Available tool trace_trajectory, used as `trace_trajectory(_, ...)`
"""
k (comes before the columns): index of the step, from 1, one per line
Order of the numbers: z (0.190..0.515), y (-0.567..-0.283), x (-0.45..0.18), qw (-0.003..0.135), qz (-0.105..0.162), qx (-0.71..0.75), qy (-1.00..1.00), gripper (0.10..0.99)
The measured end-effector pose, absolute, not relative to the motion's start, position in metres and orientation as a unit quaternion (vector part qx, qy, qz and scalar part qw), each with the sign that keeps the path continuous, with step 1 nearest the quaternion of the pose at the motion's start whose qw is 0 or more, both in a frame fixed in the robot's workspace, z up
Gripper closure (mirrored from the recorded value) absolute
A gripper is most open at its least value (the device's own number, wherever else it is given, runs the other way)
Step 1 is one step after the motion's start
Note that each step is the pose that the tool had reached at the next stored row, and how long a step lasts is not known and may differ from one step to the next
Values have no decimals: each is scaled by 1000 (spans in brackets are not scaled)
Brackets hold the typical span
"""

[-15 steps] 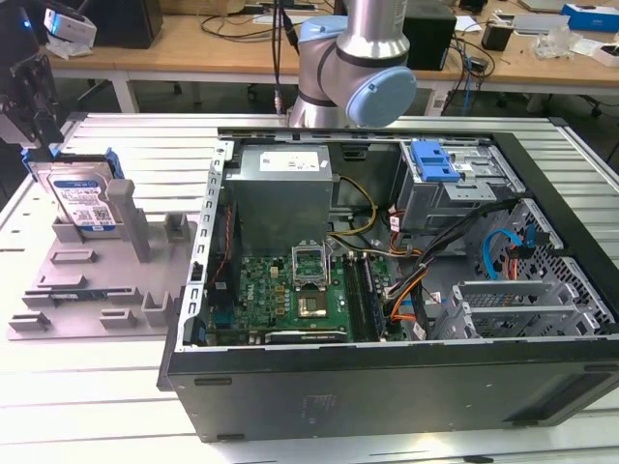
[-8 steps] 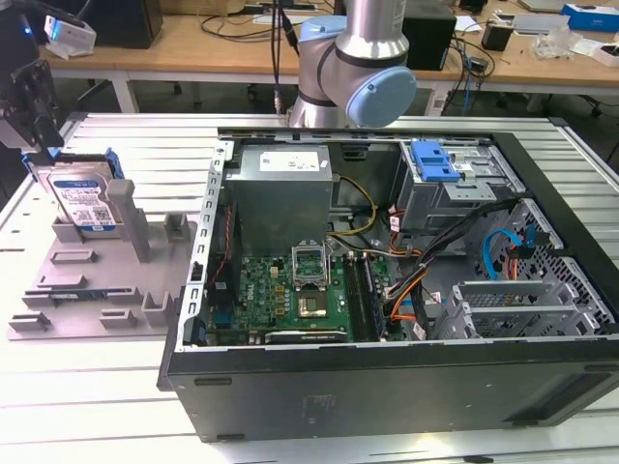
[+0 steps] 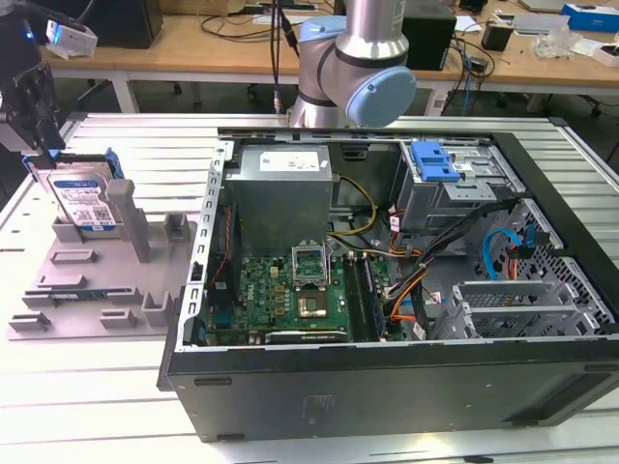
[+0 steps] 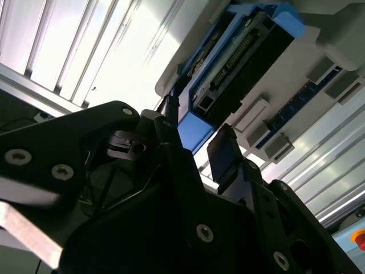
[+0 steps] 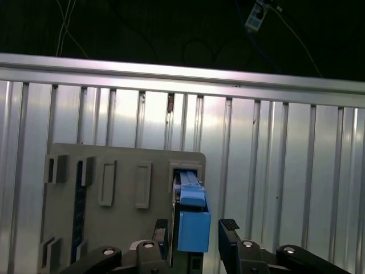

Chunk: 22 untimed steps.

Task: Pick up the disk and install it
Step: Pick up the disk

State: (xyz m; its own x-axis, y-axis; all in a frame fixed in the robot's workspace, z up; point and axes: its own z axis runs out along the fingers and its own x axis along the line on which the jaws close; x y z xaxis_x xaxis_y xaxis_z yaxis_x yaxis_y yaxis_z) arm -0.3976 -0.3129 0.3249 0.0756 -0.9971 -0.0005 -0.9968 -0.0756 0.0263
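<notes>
Exterior view: black two-finger gripper hangs at the top edge of the flat silver-grey disk, which has a white-and-blue label and a blue plastic carrier rail. Disk stands on edge in a slot of the grey plastic fixture plate on the slatted aluminium table, to the exterior view's left of the open black computer case. First wrist view: fingers straddle the rail's blue end, spread apart, gap visible on one side; nothing grasped.

arm: extended toward exterior view's left | pincer: pointing down, fingers spread
</notes>
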Motion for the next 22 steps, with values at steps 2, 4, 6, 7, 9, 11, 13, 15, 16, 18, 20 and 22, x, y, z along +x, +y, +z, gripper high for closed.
trace_trajectory(2,323,-313,-398,9,-9,733,-680,604)
trace_trajectory(4,321,-313,-398,9,-9,733,-680,604)
trace_trajectory(6,319,-313,-398,9,-9,733,-680,604)
trace_trajectory(7,318,-313,-398,9,-9,733,-680,604)
trace_trajectory(9,316,-314,-398,10,-9,733,-680,604)
trace_trajectory(11,313,-314,-398,9,-9,733,-680,604)
trace_trajectory(13,311,-314,-398,10,-9,733,-680,604)
trace_trajectory(15,309,-314,-398,10,-9,733,-680,604)
trace_trajectory(16,308,-314,-398,9,-9,733,-680,604)
trace_trajectory(18,306,-314,-398,9,-9,733,-680,604)
trace_trajectory(20,305,-314,-398,10,-9,733,-680,604)
trace_trajectory(22,304,-314,-398,9,-9,733,-680,604)
